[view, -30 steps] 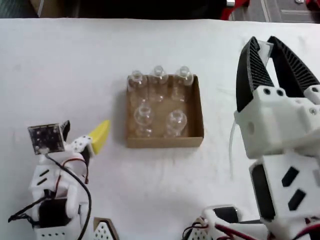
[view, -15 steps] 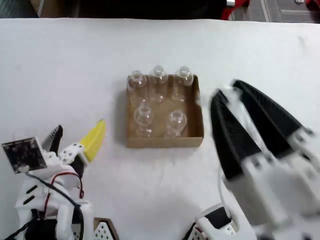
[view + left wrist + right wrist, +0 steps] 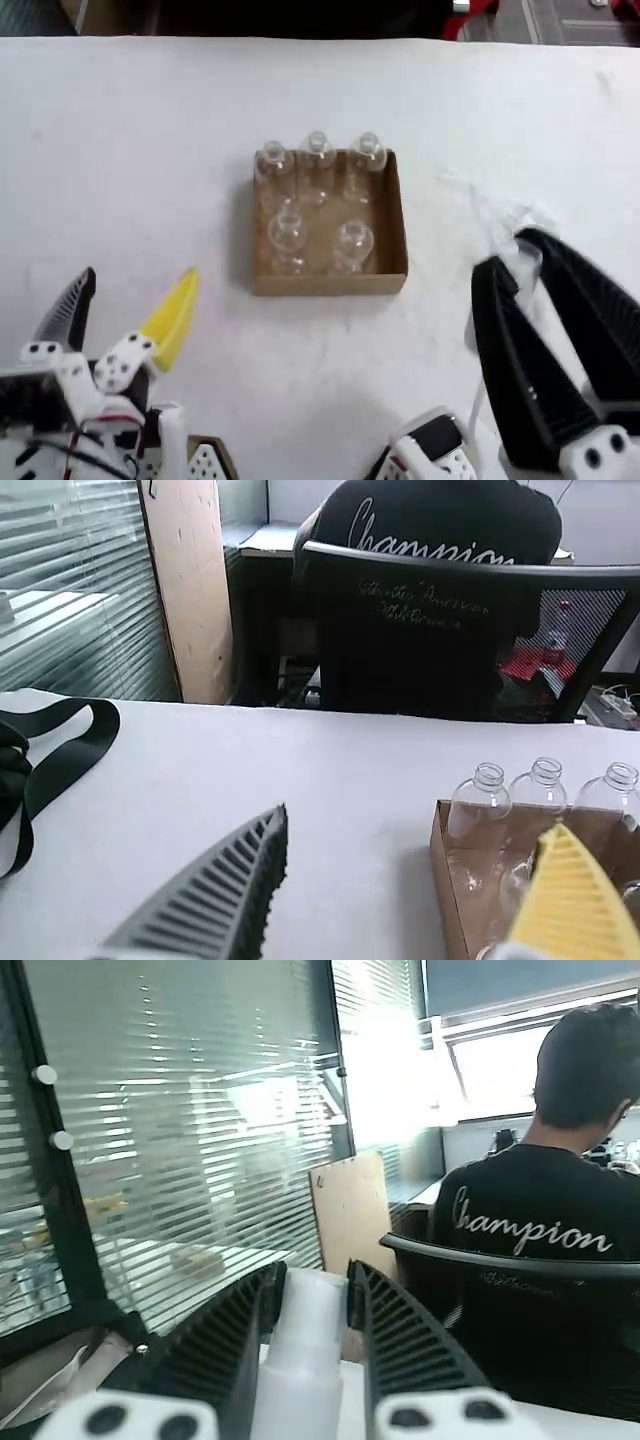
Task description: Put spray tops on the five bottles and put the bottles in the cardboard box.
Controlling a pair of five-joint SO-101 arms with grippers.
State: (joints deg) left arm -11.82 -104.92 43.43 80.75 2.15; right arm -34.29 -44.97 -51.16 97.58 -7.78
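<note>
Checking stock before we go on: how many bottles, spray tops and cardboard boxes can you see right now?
bottles: 5, all in the box
spray tops: several
cardboard box: 1
Total: more than 7

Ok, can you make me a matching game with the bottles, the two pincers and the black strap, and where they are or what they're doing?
Things:
1. bottles
2. left pincer
3. right pincer
4. black strap

States:
A. shut on a spray top
B. lying flat on the bare table
C. standing in the cardboard box
D. open, holding nothing

Pairs: 1-C, 2-D, 3-A, 4-B
</note>
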